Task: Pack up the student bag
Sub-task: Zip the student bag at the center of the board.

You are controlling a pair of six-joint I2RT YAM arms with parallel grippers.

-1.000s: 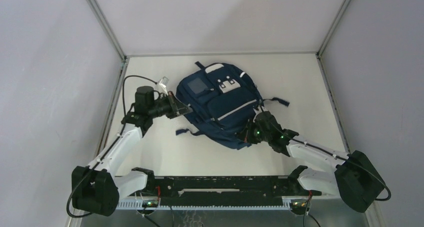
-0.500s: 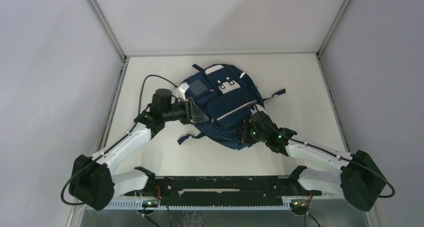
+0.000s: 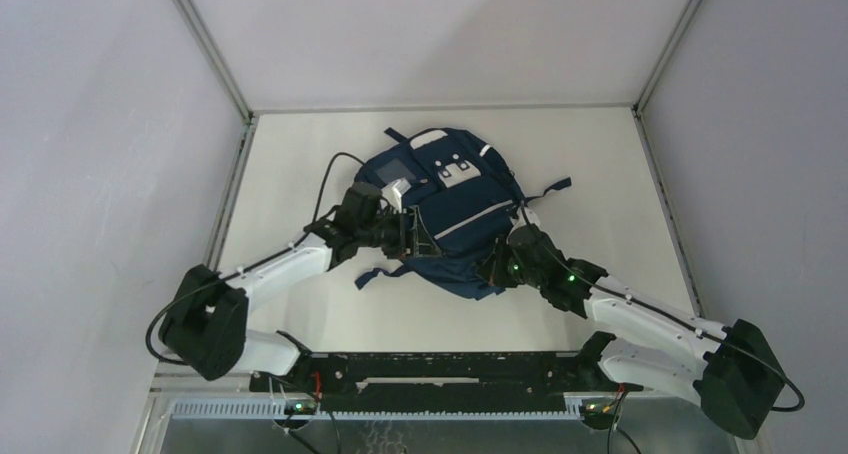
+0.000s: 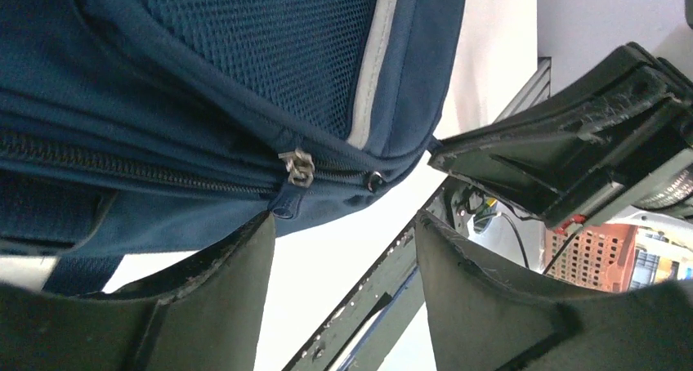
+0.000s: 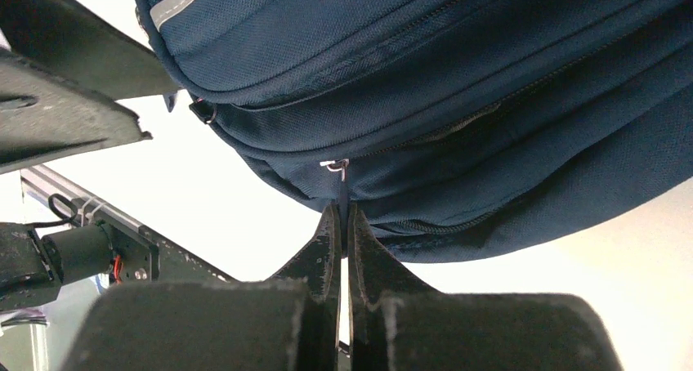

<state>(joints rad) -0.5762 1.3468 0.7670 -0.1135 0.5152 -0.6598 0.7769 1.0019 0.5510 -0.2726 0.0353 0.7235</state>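
Observation:
The student bag, navy with white piping and patches, lies flat mid-table. My left gripper hovers at its near left edge, open. In the left wrist view the left gripper has nothing between its fingers. A metal zipper slider with a blue tab hangs just above the left fingertip. My right gripper sits at the bag's near right edge. In the right wrist view the right gripper is shut on the pull tab below another slider.
Loose dark straps trail off the bag at its near left and far right. A black rail runs along the near edge between the arm bases. White walls with metal posts close in the table.
My left arm has swung right, from beside the bag's left side to its near left edge, and its jaws have opened. The right gripper stays shut at the same spot.

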